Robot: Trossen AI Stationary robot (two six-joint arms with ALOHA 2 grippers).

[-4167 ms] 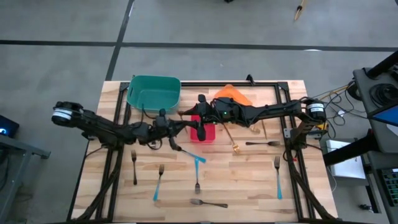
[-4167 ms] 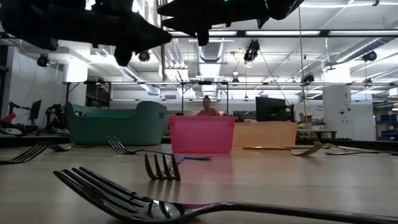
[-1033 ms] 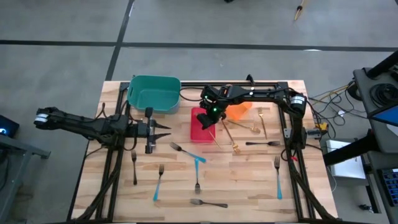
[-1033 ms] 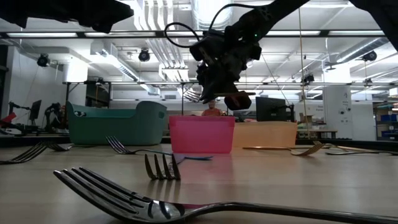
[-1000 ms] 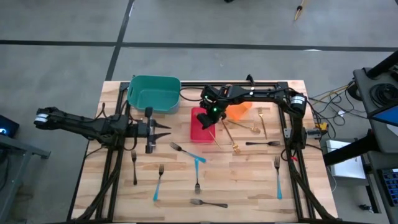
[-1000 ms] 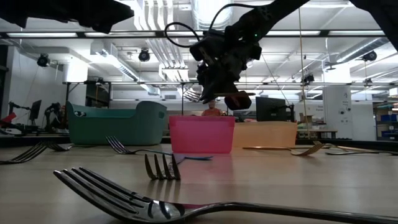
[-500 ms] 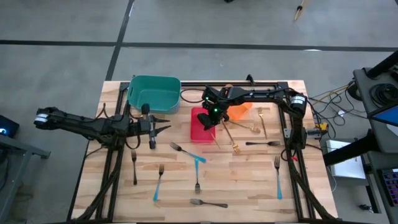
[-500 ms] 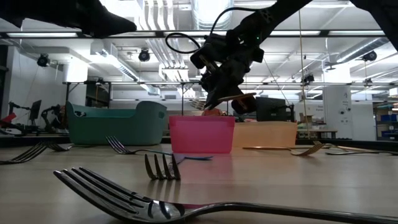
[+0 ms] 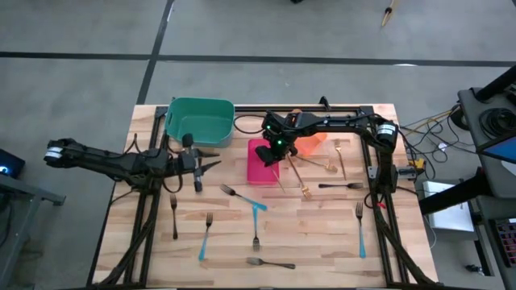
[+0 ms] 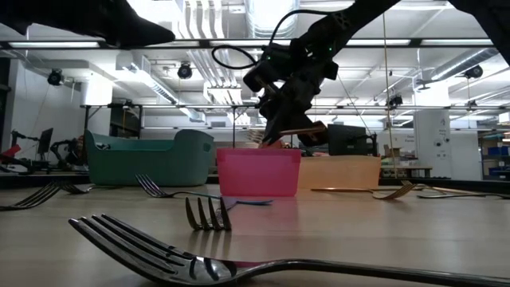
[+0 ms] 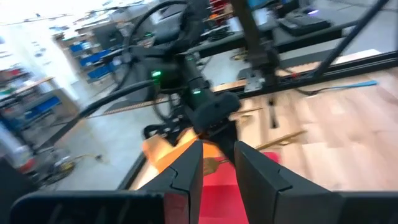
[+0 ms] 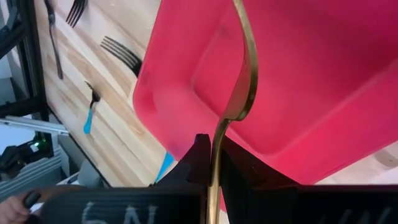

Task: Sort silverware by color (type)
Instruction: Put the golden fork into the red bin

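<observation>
Forks (image 9: 255, 234) scattered, wood table (image 9: 322, 234), workshop behind

the table (image 9: 322, 242) is pale wood in planks, matt, with visible grain. the red bin (image 12: 298, 87) looks like smooth plastic with a soft sheen; the teal bin (image 9: 199, 121) and orange bin (image 10: 339, 171) look like plastic too. the gold fork (image 12: 239, 74) is polished metal. the nearest fork (image 10: 239, 267), lower frame of the low view, is glossy mirror-like metal. the blue handle (image 9: 203, 246) looks like matt plastic. the arms (image 9: 121, 165) are matt black.
</observation>
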